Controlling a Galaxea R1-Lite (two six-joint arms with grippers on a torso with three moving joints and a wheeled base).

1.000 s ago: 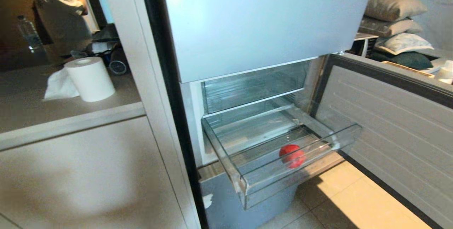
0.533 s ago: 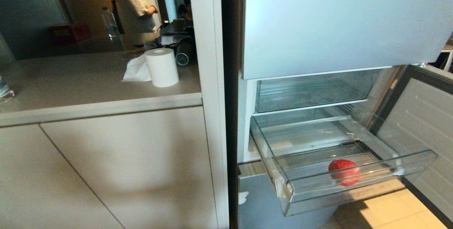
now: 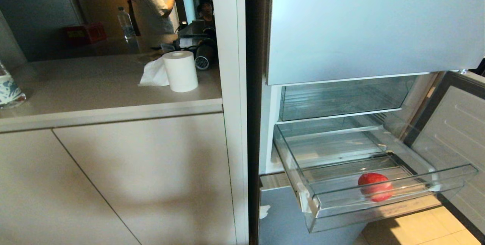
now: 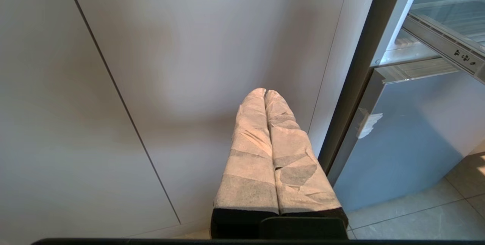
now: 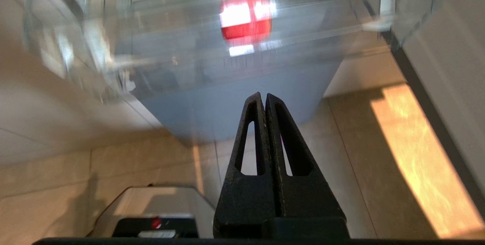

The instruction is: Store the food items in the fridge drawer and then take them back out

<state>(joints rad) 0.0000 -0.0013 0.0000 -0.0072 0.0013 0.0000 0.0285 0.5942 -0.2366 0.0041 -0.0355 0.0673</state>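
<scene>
Retrieval step under way: right claw [image 5: 265,99] pinched empty at six o'clock below fridge drawer [image 3: 382,209], must spread (left claw [image 4: 265,93] likewise pinched) for red fruit [image 3: 375,186].

Neither arm shows in the head view. The left gripper [image 4: 265,92], seen by its own wrist camera, has its two fingers [image 4: 250,154] wrapped in pale tape and pressed together along their whole length. The right gripper [image 5: 264,95] is bare black, its slotted fingers [image 5: 291,150] also closed tip to tip, holding nothing.
</scene>
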